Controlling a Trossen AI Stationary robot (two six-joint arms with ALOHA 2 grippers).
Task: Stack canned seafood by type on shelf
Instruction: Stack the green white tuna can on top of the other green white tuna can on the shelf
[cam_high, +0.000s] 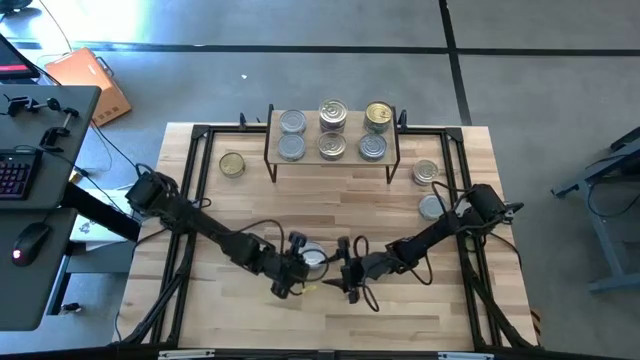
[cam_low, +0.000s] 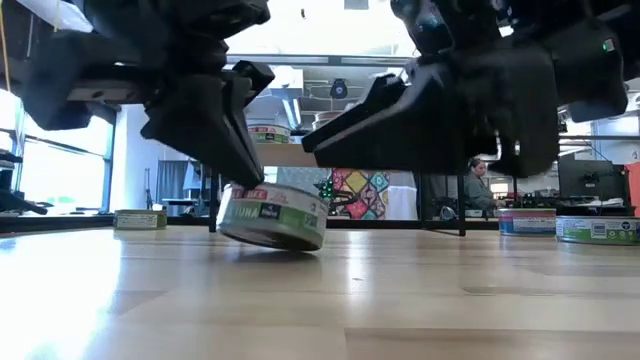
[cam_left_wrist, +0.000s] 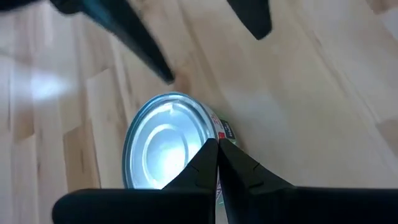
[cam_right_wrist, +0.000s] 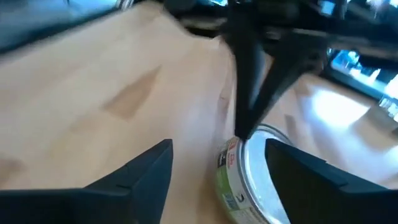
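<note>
A short silver-topped tin (cam_high: 315, 257) with a green label (cam_low: 275, 218) sits tilted on the table near its middle. My left gripper (cam_high: 300, 262) is above it, shut on its rim (cam_left_wrist: 216, 149). My right gripper (cam_high: 345, 268) is open just right of the tin; its two fingers stand apart beside the tin (cam_right_wrist: 245, 177) without touching it (cam_right_wrist: 217, 165). At the far edge, the wooden shelf (cam_high: 311, 135) on black wire legs carries several tins, some stacked. My left gripper pinches the tin's rim (cam_left_wrist: 213, 135) between its two shut fingers, one on the flat silver face and one on the labelled wall. The fingers (cam_low: 240, 170) come from above, slanting down. The tin is tilted, its held side raised and its opposite lower edge (cam_low: 300, 246) on the table.
A gold-topped tin (cam_high: 232, 165) lies left of the shelf, and two silver tins (cam_high: 425, 172) (cam_high: 432, 207) lie to its right. A black frame (cam_high: 200, 135) borders the tabletop. Bare wood stretches between the shelf and the grippers. A person (cam_low: 478, 180) sits far behind the table.
</note>
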